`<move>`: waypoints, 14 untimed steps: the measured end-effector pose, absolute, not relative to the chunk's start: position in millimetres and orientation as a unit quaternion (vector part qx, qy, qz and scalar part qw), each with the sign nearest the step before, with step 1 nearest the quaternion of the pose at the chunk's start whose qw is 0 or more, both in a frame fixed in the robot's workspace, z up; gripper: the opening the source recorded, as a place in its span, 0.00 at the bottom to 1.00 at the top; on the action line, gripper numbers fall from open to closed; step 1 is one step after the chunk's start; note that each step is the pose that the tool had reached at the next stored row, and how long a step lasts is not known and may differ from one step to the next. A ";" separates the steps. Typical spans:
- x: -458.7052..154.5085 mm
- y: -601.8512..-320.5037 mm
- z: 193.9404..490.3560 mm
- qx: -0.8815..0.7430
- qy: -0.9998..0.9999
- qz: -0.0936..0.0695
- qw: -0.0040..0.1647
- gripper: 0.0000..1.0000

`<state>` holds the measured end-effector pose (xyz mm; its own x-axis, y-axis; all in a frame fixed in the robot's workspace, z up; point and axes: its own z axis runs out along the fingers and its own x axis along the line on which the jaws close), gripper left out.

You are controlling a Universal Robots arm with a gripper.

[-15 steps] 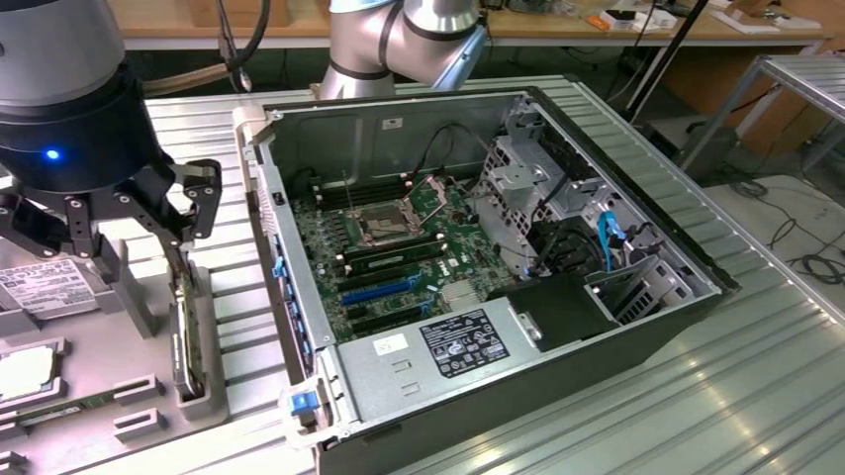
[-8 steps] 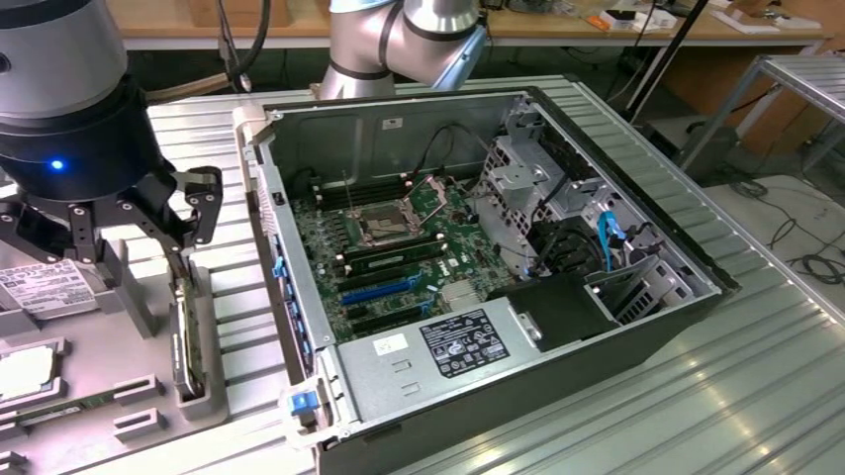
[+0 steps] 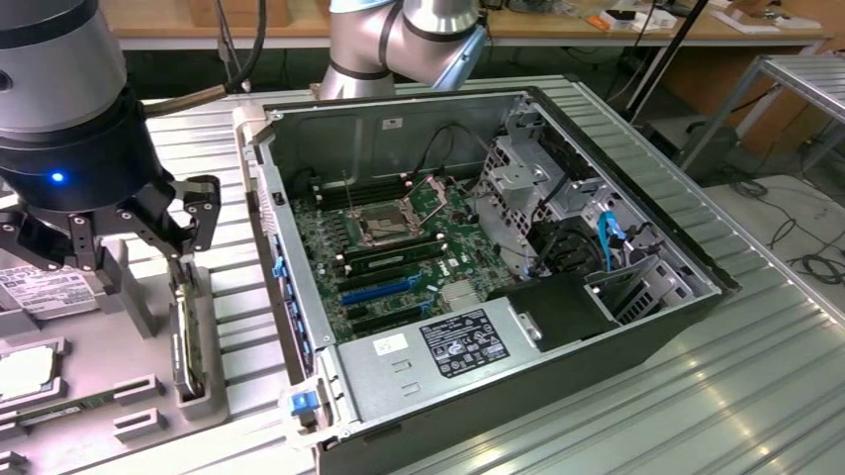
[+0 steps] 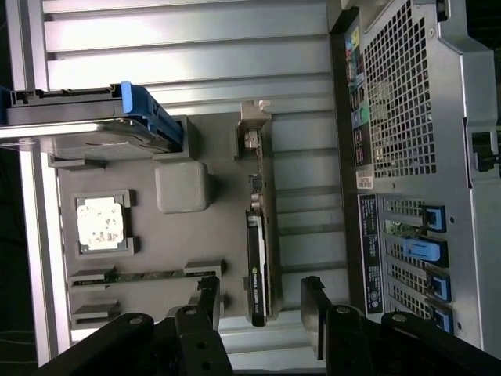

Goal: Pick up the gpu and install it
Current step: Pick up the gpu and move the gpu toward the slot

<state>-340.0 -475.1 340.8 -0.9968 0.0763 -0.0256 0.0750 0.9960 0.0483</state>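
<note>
A ribbed metal bench (image 3: 739,396) (image 4: 196,47) carries two things. An open desktop computer case (image 3: 356,134) (image 4: 407,102) lies on its side across the middle. A grey parts tray (image 3: 119,356) (image 4: 196,243) sits near the bench's edge at the exterior view's left, just beside the case's rear panel, with a strip of bare ribs between them.

I work in a robotics lab: the open computer case (image 3: 502,297) lies on a ribbed metal table (image 3: 739,396), with a cluttered wooden bench (image 3: 568,30) and loose floor cables (image 3: 808,263) beyond it.
</note>
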 end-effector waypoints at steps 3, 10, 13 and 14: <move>-340.7 -475.1 338.6 0.038 0.999 0.024 0.014 0.54; -342.7 -475.3 330.2 0.038 0.999 0.024 0.014 0.54; -342.9 -475.8 327.8 0.038 0.999 0.024 0.014 0.54; -342.9 -476.0 327.0 0.038 0.999 0.024 0.015 0.54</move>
<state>-342.9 -476.0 327.0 -0.9967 0.0764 -0.0272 0.0750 0.9960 0.0484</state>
